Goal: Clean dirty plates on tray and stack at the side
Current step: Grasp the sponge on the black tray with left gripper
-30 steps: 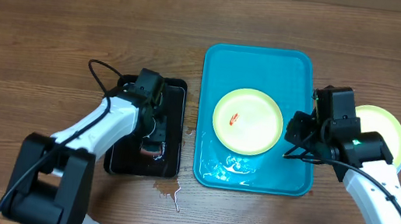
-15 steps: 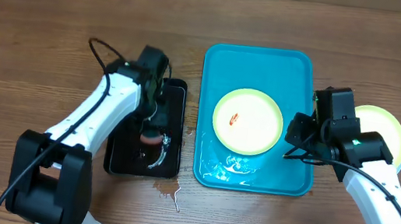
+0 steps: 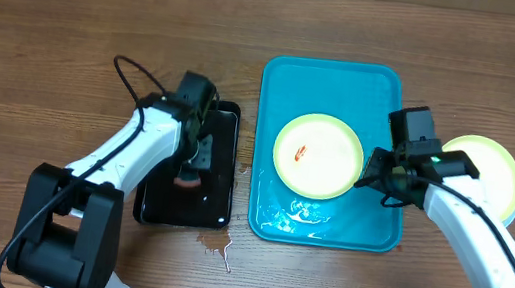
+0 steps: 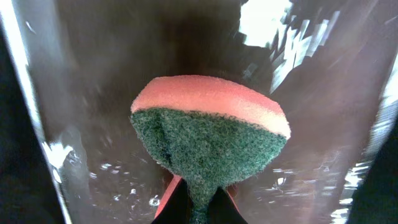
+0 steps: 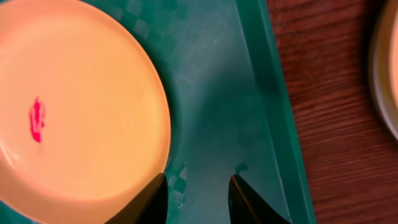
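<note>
One pale yellow-green plate with a red smear lies on the turquoise tray. It also shows in the right wrist view. Another plate lies on the table right of the tray; I cannot tell if more lie under it. My right gripper is open and empty, low over the tray at the smeared plate's right rim, with its jaws beside that rim. My left gripper is shut on an orange and green sponge over the black tray.
The black tray holds water. A puddle lies at the front of the turquoise tray. A small brown spill is on the wooden table in front of the black tray. The right plate's edge shows in the right wrist view.
My left gripper has moved about inside the black tray with the sponge. My right gripper has moved down, closer to the turquoise tray.
</note>
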Controlling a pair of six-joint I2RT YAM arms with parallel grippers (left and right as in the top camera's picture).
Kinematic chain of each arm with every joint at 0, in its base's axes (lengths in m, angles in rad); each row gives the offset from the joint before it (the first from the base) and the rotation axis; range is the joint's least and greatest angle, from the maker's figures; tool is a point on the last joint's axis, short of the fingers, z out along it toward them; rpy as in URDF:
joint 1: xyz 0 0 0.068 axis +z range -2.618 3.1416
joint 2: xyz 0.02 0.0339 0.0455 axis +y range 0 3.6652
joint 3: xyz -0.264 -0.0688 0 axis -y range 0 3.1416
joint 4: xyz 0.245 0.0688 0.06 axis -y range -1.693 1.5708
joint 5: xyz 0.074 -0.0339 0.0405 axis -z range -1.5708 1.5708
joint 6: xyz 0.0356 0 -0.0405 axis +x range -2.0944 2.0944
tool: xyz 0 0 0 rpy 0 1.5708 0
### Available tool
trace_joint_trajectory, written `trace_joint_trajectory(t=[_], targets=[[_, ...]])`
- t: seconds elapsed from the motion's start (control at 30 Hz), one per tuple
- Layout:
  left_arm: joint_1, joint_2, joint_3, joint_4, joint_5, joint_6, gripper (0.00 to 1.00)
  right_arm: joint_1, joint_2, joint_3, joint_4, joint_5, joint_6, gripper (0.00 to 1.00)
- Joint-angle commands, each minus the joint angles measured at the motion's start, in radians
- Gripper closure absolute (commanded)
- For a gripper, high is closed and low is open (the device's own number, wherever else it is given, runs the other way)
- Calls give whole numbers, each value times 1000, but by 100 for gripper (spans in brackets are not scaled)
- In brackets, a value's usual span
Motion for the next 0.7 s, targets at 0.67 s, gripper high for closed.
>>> trace_joint_trajectory(t=[0.67], targets=[[-1, 0, 492, -407, 47, 42, 96, -111, 138, -5, 145, -243, -143, 56]])
